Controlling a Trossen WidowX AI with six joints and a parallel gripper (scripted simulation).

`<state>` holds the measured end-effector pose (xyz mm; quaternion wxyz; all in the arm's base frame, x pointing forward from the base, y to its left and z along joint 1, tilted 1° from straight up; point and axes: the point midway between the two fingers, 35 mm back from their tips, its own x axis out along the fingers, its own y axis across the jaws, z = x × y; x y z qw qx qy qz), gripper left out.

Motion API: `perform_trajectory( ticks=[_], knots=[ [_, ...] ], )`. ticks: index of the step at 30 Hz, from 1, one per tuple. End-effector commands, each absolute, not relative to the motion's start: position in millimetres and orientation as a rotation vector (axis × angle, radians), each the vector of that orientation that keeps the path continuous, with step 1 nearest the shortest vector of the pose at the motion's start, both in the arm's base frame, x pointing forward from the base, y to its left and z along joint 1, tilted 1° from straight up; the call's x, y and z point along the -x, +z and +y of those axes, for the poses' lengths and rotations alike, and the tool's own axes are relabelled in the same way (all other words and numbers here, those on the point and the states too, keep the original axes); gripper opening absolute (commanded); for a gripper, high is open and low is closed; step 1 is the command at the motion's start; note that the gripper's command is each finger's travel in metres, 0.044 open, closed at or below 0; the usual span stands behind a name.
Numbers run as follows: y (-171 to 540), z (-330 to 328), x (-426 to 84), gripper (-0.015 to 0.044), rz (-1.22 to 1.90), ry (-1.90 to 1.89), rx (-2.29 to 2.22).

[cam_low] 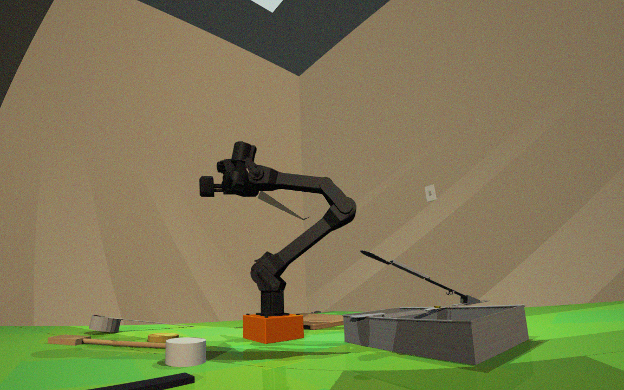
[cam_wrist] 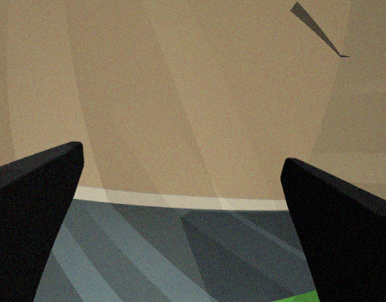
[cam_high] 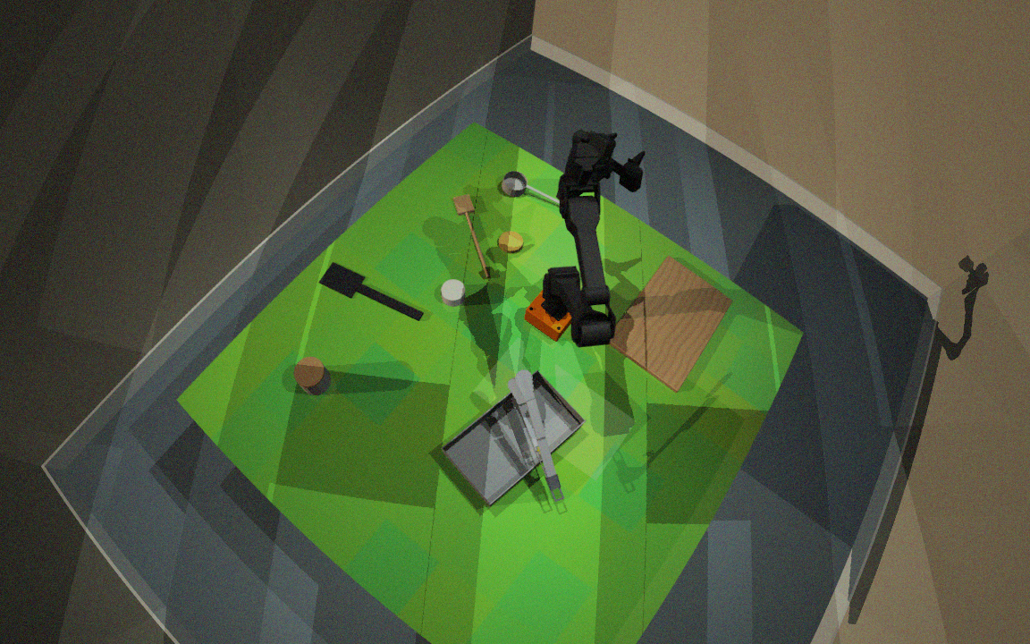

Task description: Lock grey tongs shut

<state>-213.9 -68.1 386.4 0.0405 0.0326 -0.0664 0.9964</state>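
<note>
The grey tongs (cam_high: 533, 421) (cam_low: 409, 269) lie open across the roasting tin (cam_high: 477, 461) (cam_low: 499, 335). In the exterior view their hinge end is at the tin's right, one arm slopes up to the left above the tin, and the other lies low across it. The wooden board (cam_high: 675, 324) (cam_low: 324, 320) lies flat on the other side of the robot base, with no tongs on it. My gripper (cam_high: 628, 146) (cam_wrist: 182, 163) is open and empty, held high and far from the tongs, pointing outward past the mat's edge. In the exterior view its fingertips are largely hidden.
An orange base (cam_high: 546, 317) (cam_low: 273, 329) carries the arm. Around it are a ladle (cam_high: 513, 183), a wooden spatula (cam_high: 477, 236), a yellow disc (cam_high: 510, 241), a white cylinder (cam_high: 452, 291) (cam_low: 185, 351), a black turner (cam_high: 342, 280) and a brown-topped cylinder (cam_high: 309, 372).
</note>
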Motion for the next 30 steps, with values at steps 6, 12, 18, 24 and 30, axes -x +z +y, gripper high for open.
perform_trajectory(
  ticks=[6, 12, 18, 24, 30],
  knots=[
    [385, -97, 212, 0.0295, -0.289, 3.161, -0.076],
    [380, -174, 190, 0.0138, -0.566, 3.443, -0.048],
    [368, -240, 146, -0.0020, -0.920, 3.684, -0.041],
    [353, -294, 77, -0.0150, -1.312, 3.884, -0.077],
    [334, -324, -10, -0.0150, -1.820, 3.987, -0.178]
  ],
)
